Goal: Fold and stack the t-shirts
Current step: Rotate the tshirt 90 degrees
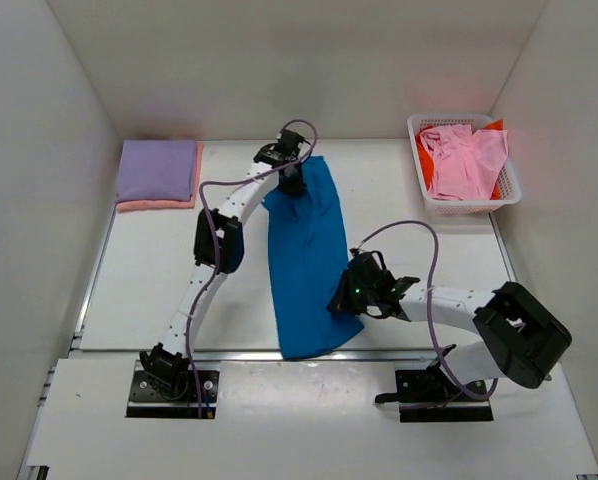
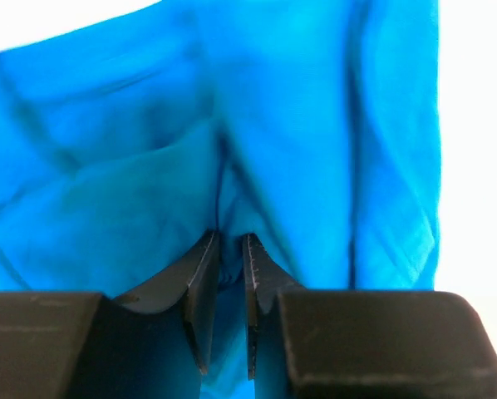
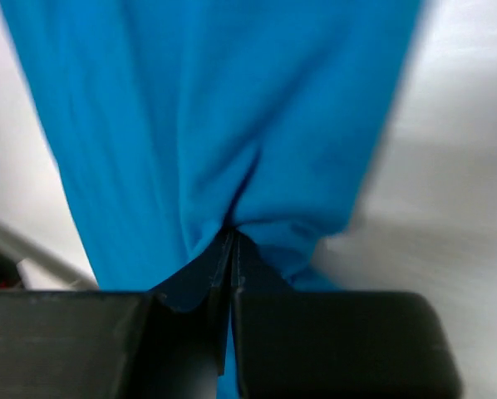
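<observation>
In the overhead view, a bright blue collared cloth t-shirt [image 1: 309,255] was laid out as a long narrow strip on the white table [image 1: 149,290], running from the far middle toward the near edge. The left gripper [image 1: 291,178] was set at its far end and the right gripper [image 1: 344,300] at its right edge near the hem. A folded lavender cloth t-shirt [image 1: 157,168] was stacked on a salmon one [image 1: 159,205] in the far left corner. A pink t-shirt [image 1: 469,155] and an orange-red one [image 1: 427,172] were left crumpled in a white plastic mesh basket [image 1: 464,207] at the far right.

In the left wrist view, the left gripper [image 2: 230,241] was seen narrowed to a slit, with a ridge of the blue t-shirt [image 2: 315,125] pinched between its fingers and creases drawn toward them.

In the right wrist view, the right gripper [image 3: 232,237] was seen closed tight on a gathered fold of the blue t-shirt [image 3: 215,108].

The cloth is judged light, soft and limp. It would sag and crease wherever it is not supported, so it is best taken at edges or corners, through all layers.
</observation>
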